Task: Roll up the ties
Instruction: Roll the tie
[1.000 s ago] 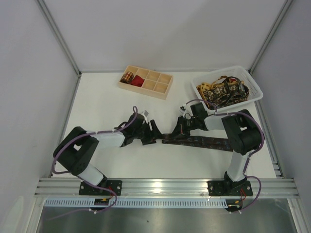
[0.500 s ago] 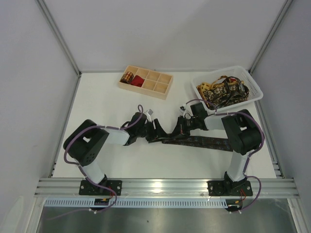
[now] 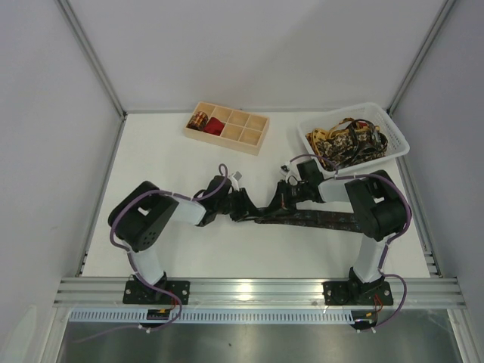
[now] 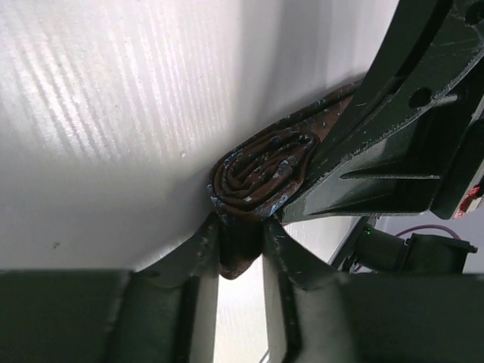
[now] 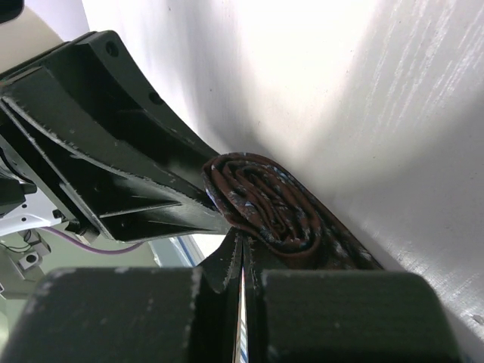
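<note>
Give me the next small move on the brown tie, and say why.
Probably roll the coil one more turn along the flat part of the brown tie. The left end effector pinches the coil, the right end effector sits shut against it, and much of the tie lies unrolled on the table.

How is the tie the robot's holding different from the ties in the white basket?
The brown tie is dark; the basket ties are gold and black. The brown tie lies stretched along the table with a coil at one end, pinched by the left fingers; the basket ties sit in a tangled heap, untouched. Both are patterned fabric.
</note>
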